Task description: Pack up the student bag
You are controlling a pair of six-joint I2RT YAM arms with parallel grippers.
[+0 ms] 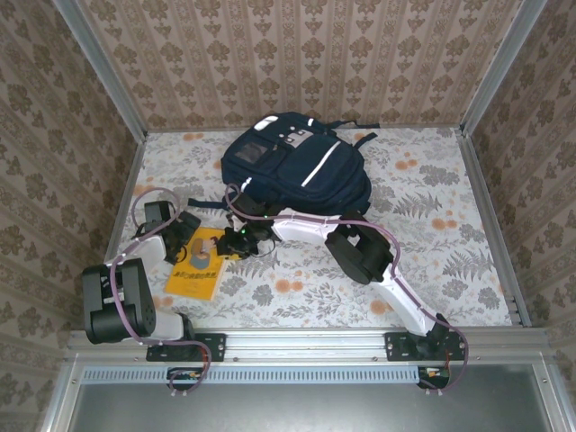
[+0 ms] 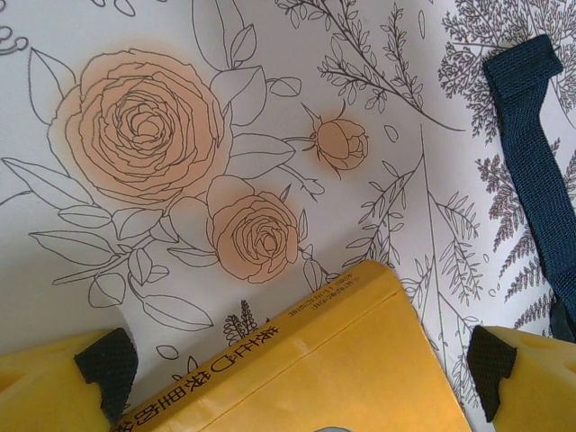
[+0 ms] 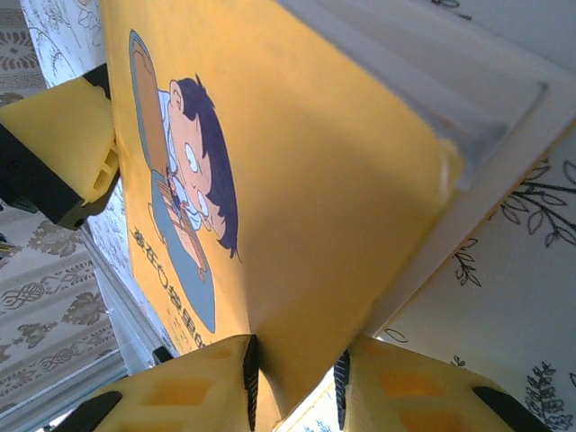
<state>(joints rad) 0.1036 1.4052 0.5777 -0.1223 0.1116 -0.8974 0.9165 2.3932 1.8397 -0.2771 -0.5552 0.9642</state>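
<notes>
The student bag (image 1: 297, 166), a navy-blue backpack with white stripes, lies at the back middle of the table. A yellow book (image 1: 198, 263) with a cartoon figure on its cover lies front left of it. My right gripper (image 1: 236, 241) reaches across to the book's right corner. In the right wrist view that corner of the book (image 3: 297, 180) sits between the pads of the right gripper (image 3: 292, 378), which is still part open around it, and white page edges show beside the cover. My left gripper (image 2: 299, 369) stands wide open over the book's spine (image 2: 270, 355), pads apart from it.
A dark blue bag strap (image 2: 531, 162) lies on the floral tablecloth to the right of the left gripper. The patterned walls close the table in on three sides. A metal rail (image 1: 297, 342) runs along the near edge.
</notes>
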